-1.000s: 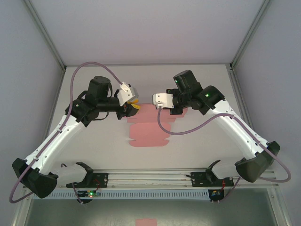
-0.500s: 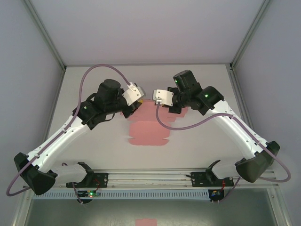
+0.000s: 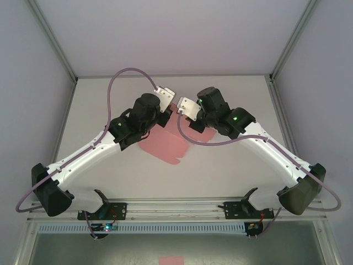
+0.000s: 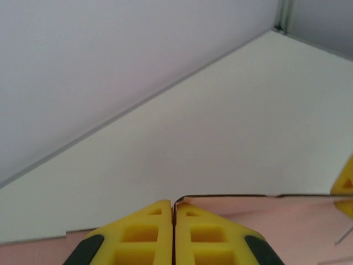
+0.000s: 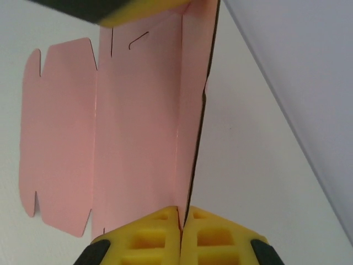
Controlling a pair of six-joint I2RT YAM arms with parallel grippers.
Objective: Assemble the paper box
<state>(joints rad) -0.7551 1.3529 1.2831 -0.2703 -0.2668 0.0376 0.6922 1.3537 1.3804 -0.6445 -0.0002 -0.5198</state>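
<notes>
Within the last second the left gripper [image 4: 174, 208] has swung in and clamped beside the right gripper [image 5: 182, 214], so both now pinch the far flap of the box [image 3: 162, 146], apparently folded upright at mid-table [image 3: 248, 105].

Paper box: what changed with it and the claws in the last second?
The left claw swung right and farther out, then shut on the far edge of the paper box. The box turned askew. The right claw stayed shut on it.
</notes>
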